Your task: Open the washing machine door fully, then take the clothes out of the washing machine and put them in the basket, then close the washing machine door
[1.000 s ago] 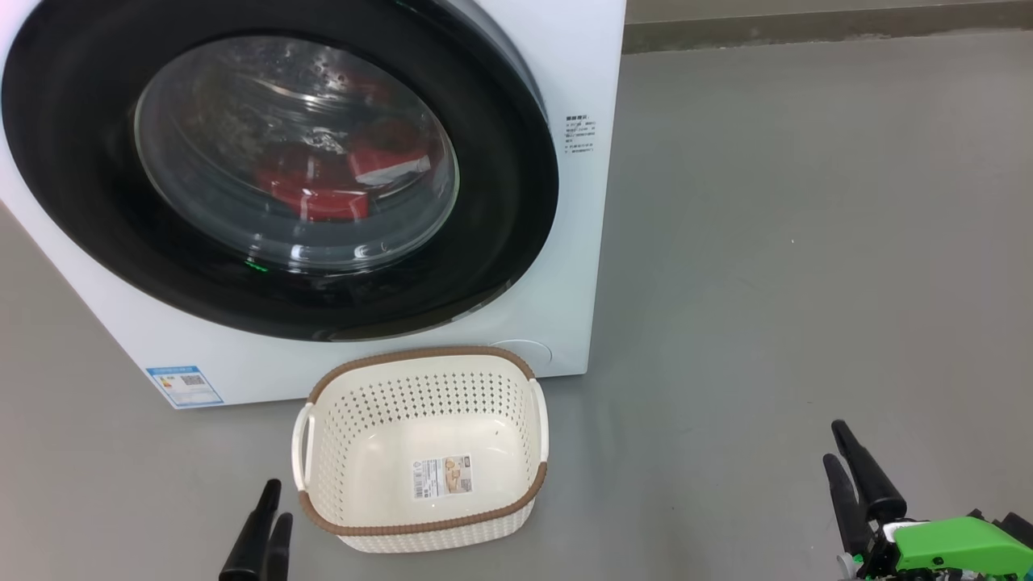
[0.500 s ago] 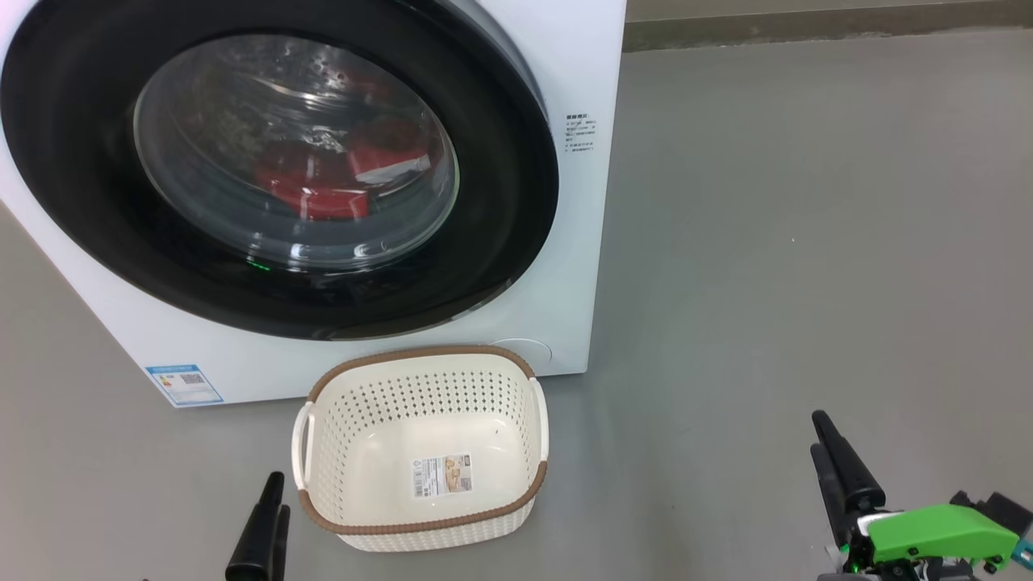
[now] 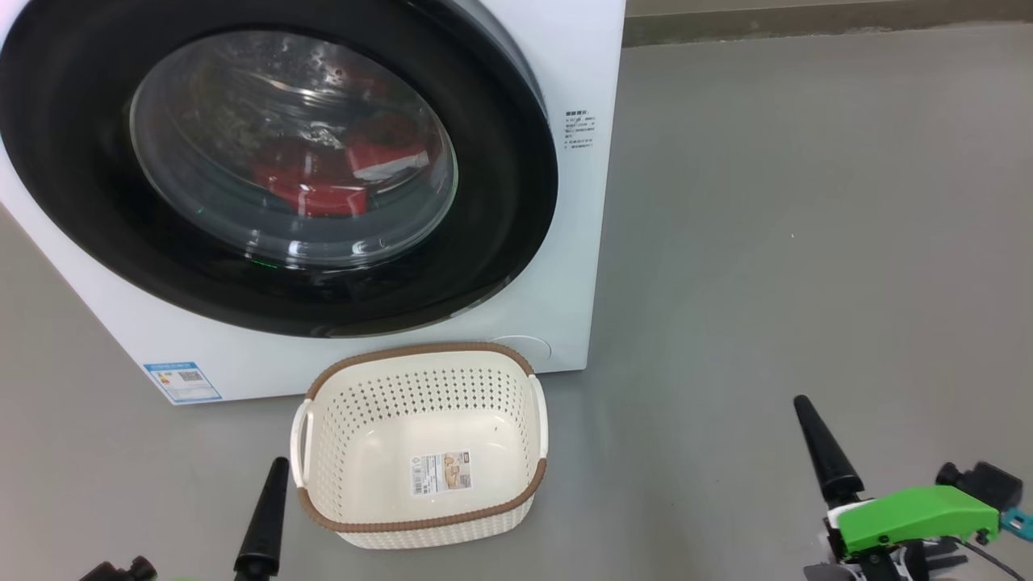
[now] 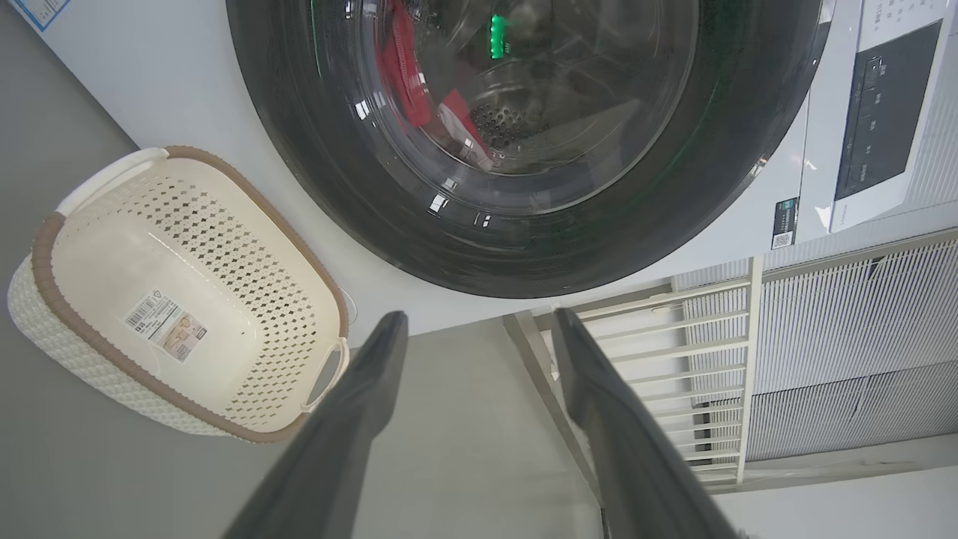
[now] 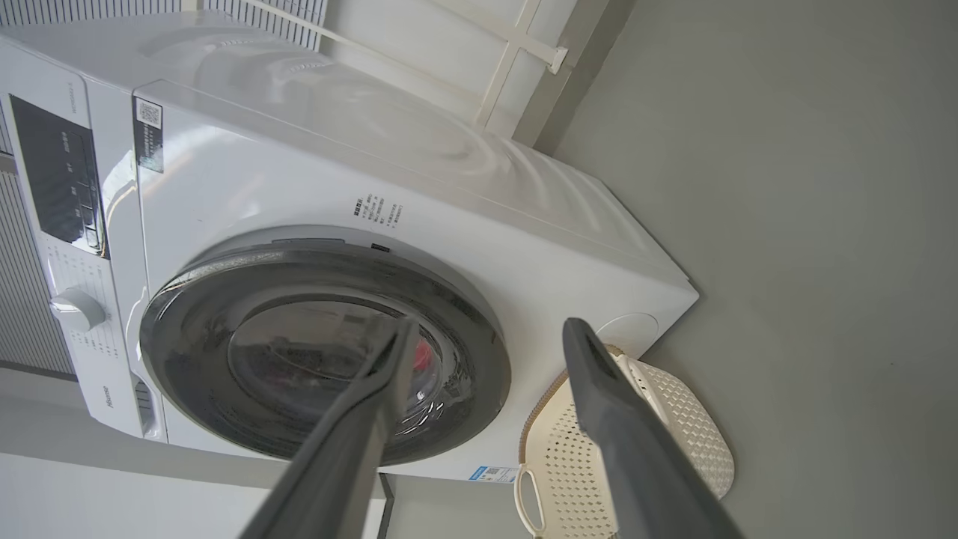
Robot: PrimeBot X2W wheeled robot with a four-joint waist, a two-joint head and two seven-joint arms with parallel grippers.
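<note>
**Item 1, left claw** (image 4: pixel 479 320): lower left of the head view, beside the basket's left handle. Fingers spread wide, nothing between them.

**Item 2, washing machine door** (image 3: pixel 500 161): shut flat against the washing machine (image 3: pixel 585 266), facing the robot. It is round, so it has no long axis. No handle can be made out, nor the hinge side.

**Item 3, clothes** (image 3: pixel 323 190): a red heap low in the drum, seen through the glass. It is bundled, with no clear long axis.

**Item 4, basket** (image 3: pixel 420 353): empty, upright on the floor (image 3: pixel 807 202), mouth up, just beside the machine's front and below the door. Its long axis runs across the head view, parallel to the machine front, with a handle at each short end.

**Item 5, right claw** (image 5: pixel 490 326): lower right of the head view, well apart from machine and basket. Fingers spread, empty.

**Hazards, as judged:**
- The rim is glossy, so a finger may slide off with the door only part-open.
- The basket stands close under the door. An arm reaching low could nudge it aside, and clothes would then drop on the floor.
- Loose fabric may snag on the gasket or trail out, blocking the door from closing.
</note>
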